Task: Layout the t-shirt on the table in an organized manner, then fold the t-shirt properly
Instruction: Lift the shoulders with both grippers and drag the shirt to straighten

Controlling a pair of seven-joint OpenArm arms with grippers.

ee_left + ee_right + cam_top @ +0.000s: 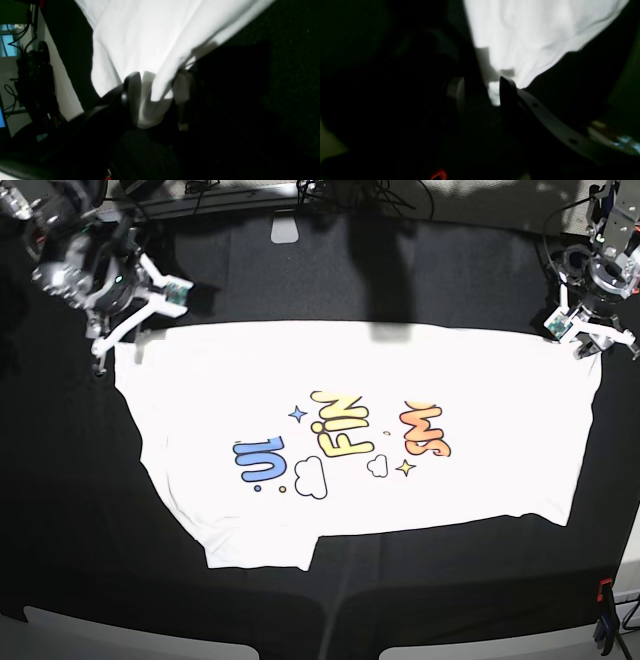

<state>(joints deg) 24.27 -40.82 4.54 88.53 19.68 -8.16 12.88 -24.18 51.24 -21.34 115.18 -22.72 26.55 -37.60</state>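
Observation:
The white t-shirt (480,380) lies spread across the black table (70,530) with its blue, yellow and orange print facing up. My left gripper (585,345) is part open around the shirt's far right corner. In the left wrist view a bunched fold of the t-shirt (150,37) sits between the two fingers, with the left gripper (160,77) not yet shut on it. My right gripper (100,355) is at the far left corner. In the right wrist view a tip of the t-shirt (532,37) lies by one finger of the part-open right gripper (481,83).
Cables and a small white object (285,227) lie along the table's far edge. A red clamp (604,590) sits at the near right edge. Dark equipment and a lit screen (7,40) stand beyond the table in the left wrist view.

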